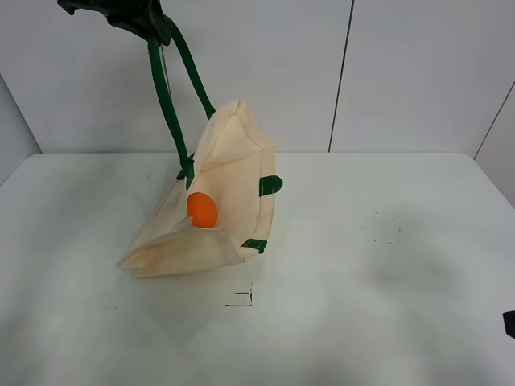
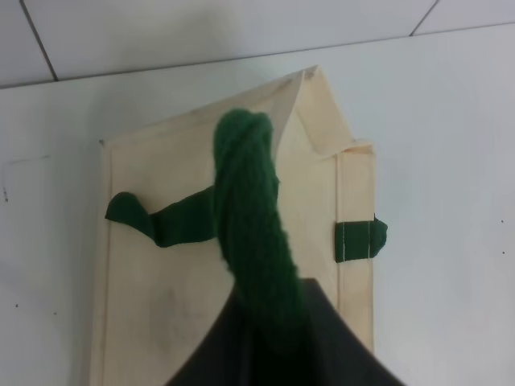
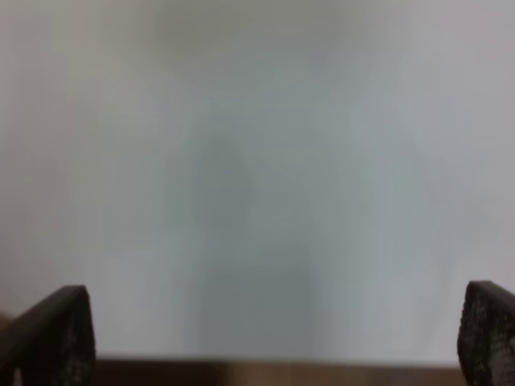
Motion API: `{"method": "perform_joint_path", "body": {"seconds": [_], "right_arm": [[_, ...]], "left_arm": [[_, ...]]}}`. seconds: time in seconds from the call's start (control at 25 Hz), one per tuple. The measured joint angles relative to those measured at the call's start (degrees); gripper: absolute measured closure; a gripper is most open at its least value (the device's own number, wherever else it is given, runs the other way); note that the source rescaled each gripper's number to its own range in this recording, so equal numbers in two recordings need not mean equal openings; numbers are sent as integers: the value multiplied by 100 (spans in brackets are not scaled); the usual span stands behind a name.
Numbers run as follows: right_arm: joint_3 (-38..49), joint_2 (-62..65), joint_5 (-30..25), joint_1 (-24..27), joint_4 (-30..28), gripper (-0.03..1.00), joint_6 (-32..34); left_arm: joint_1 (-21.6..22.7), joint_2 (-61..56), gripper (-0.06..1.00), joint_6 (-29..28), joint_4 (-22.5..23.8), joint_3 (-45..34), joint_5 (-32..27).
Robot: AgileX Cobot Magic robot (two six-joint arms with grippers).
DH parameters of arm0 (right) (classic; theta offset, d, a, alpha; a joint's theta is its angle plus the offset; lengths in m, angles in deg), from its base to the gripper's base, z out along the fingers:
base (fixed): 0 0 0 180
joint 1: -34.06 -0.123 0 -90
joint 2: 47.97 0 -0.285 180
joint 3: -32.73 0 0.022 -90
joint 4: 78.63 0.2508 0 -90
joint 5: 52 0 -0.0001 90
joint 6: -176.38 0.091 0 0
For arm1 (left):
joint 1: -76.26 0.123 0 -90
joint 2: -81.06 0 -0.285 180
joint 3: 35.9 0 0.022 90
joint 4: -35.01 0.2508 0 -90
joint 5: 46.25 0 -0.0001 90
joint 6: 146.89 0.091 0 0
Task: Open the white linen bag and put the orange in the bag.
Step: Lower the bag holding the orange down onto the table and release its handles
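— Dark green handle straps are filling the left wrist view, twisted together and running into the left tool. Is it gripping them?

— Yes, the left tool is clamping the straps. The cream-white rectangular linen bag is hanging below it, with its base resting on the white worktop.

— And the small round bright orange?

— It is sitting in the bag's gaping mouth, well below the left tool and well apart from the right tool. That tool's fingers are standing wide apart with nothing between them.

— How is the cloth going to behave?

— I am judging it light and limp, since it is folding and sagging wherever nothing is holding it. The straps or the green rim tabs are looking like the sound places to hold. The orange is probably firm, smooth and apt to roll, so I would pinch it across its middle.
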Motion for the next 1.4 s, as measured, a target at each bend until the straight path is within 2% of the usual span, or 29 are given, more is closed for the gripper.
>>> {"method": "perform_joint_path", "body": {"seconds": [0.36,0.6,0.92,1.0,1.04,1.08,1.2,1.24,1.32,1.4], "right_arm": [[50,2463,21,0,0,-3,-46],[59,2534,21,0,-44,-3,-46],[59,2534,21,0,-44,-3,-46],[59,2534,21,0,-44,-3,-46],[59,2534,21,0,-44,-3,-46],[59,2534,21,0,-44,-3,-46],[59,2534,21,0,-44,-3,-46],[65,2534,21,0,-44,-3,-46],[66,2534,21,0,-44,-3,-46],[66,2534,21,0,-44,-3,-46]], "left_arm": [[0,0,94,17,0,0,0],[-21,297,94,21,-24,-137,0],[-247,1672,93,21,-108,-463,228],[-247,1953,85,23,-133,-474,249],[-247,2028,77,23,-133,-474,255],[-247,2089,67,23,-133,-474,263],[-247,2148,29,109,-151,-474,269],[-247,2148,22,127,-151,-474,273],[-247,2148,13,150,-106,-474,285],[-247,2148,10,150,162,-474,258]]}}
